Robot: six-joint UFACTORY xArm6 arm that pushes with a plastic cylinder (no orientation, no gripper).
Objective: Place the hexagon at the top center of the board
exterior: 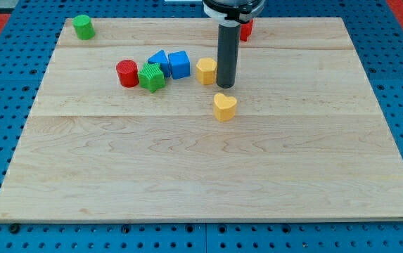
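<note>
Yellow hexagon (pixel 206 71) sits below the board's (pixel 187 183) top-centre edge, touching or just beside my tip (pixel 226 86) on its right; the rod has no jaws to open or close. A push from this side would likely drive it left into the blue cube (pixel 179 64). Open wood lies above it.

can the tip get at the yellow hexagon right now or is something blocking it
Probably yes. My tip stands right beside the yellow hexagon, on its right in the view, with nothing between them. The yellow heart lies below, apart, and the blue cube sits on the hexagon's far side.
</note>
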